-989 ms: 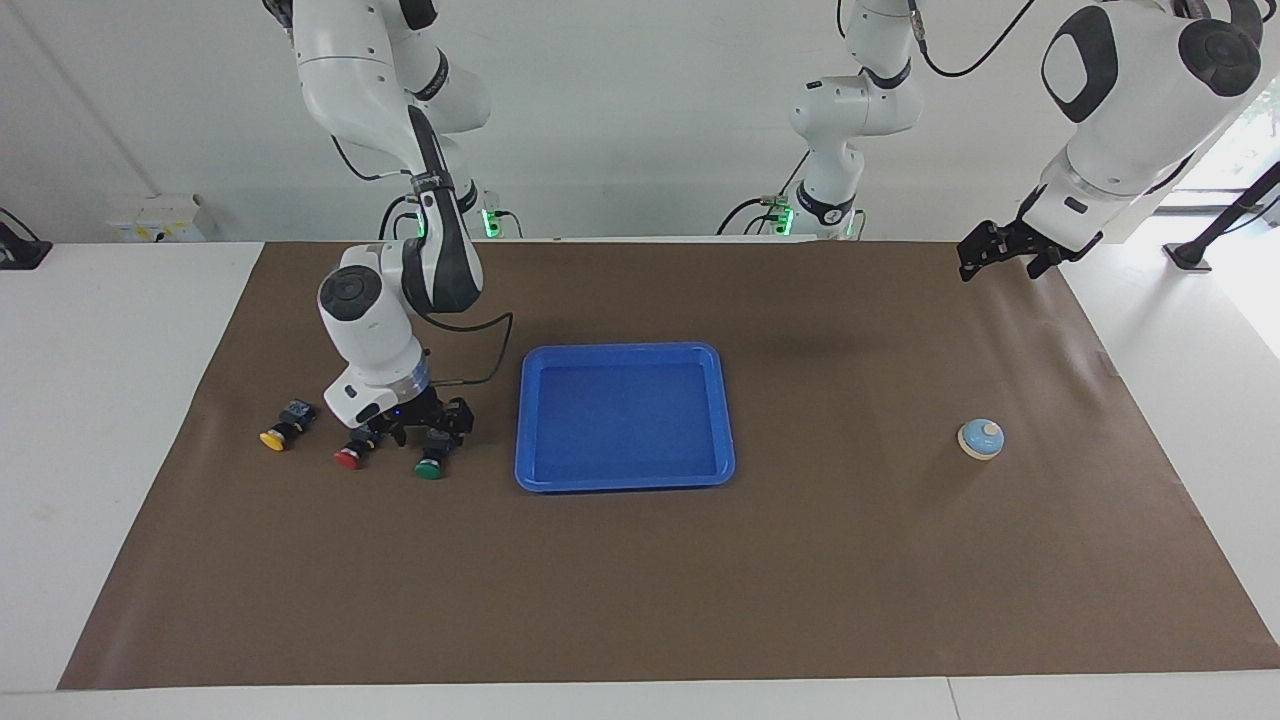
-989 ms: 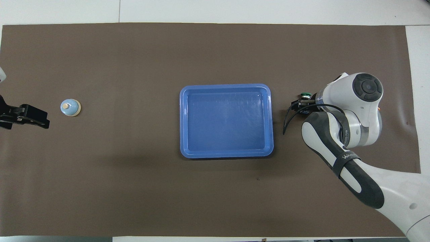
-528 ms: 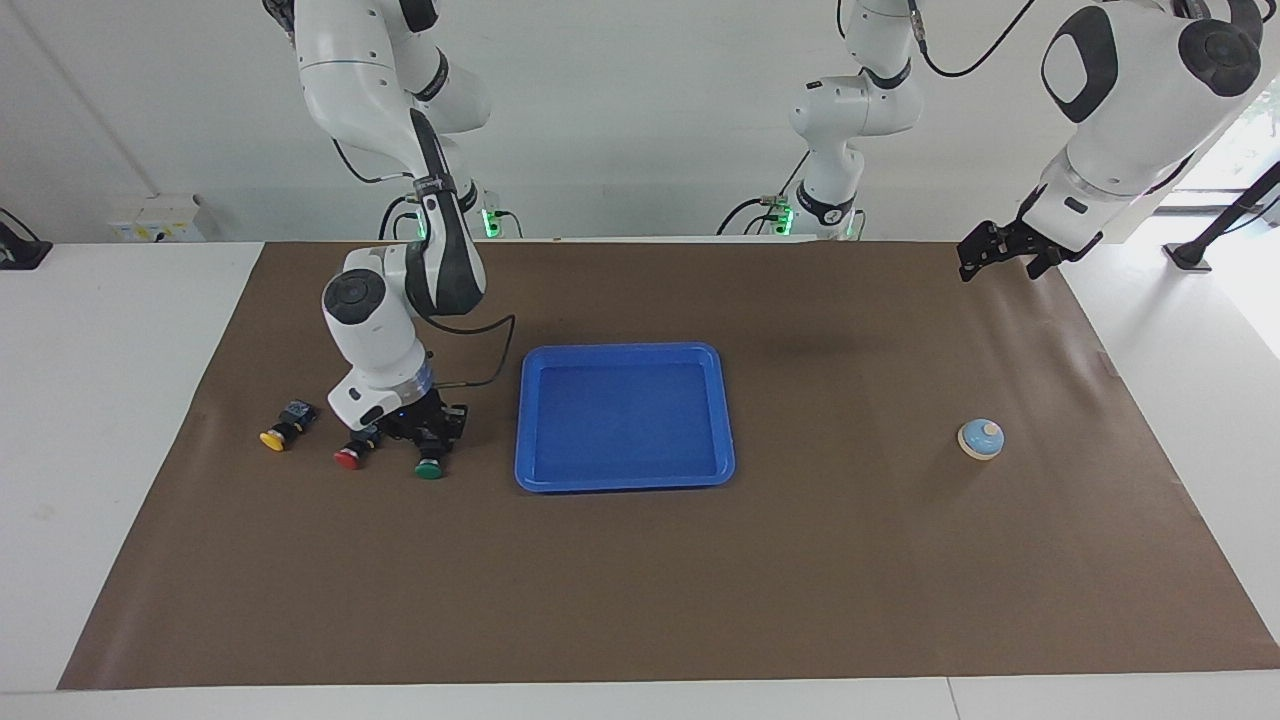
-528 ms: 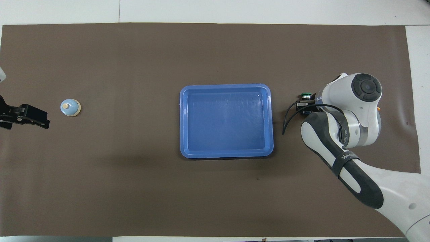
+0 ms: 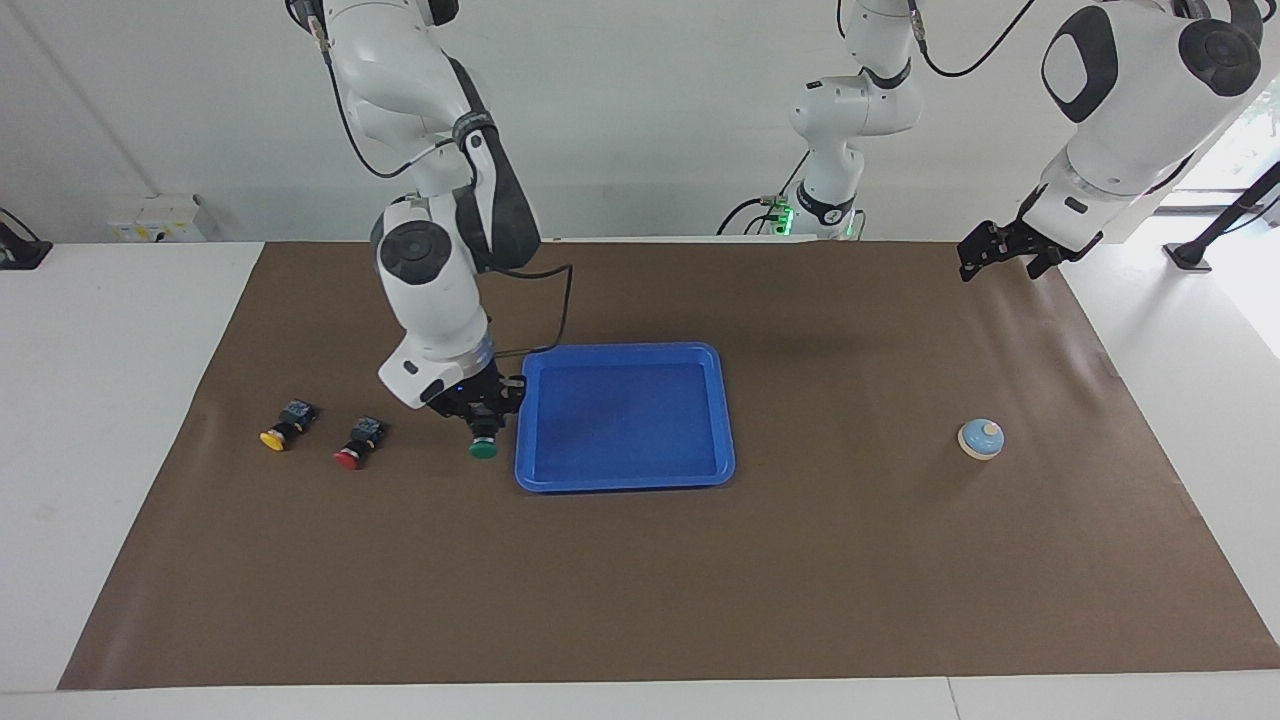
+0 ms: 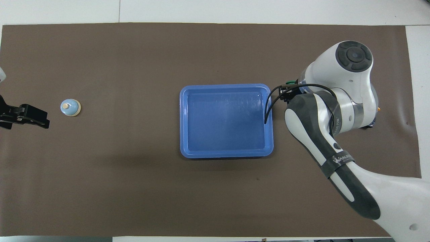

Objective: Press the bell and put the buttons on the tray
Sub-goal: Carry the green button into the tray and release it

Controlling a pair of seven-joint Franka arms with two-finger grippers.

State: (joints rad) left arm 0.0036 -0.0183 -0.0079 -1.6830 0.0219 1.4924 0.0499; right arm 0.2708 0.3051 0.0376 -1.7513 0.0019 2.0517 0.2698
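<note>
Clearly the button-carrying step was in hand, and the account runs across the facing view from the right arm's end of the table toward the left arm's end. The yellow button (image 5: 279, 430) lay on the brown mat (image 5: 640, 600), with the red button (image 5: 357, 448) just beside it toward the tray; both were untouched and apart from each other. Next came the right gripper (image 5: 483, 425), raised off the mat and clamped on the black body of the green button (image 5: 483, 447), whose cap pointed sideways just short of the tray's rim. In the overhead view only a sliver of that green cap showed past the arm's wrist. The blue tray (image 5: 625, 480) sat mid-table with nothing in it. Well apart from it, toward the left arm's end, the bell (image 5: 981, 438) stood upright on the mat. The left gripper (image 5: 1000, 252) waited in the air over the mat's edge at that end, its fingers spread wide and holding nothing.

By my judgement, the next move called for carrying the green button a little farther, over the rim and above the tray floor, then lowering it before letting go, so that the round cap would not roll it out. Two buttons would then remain to fetch. Whether the bell had been pressed could not be told.
</note>
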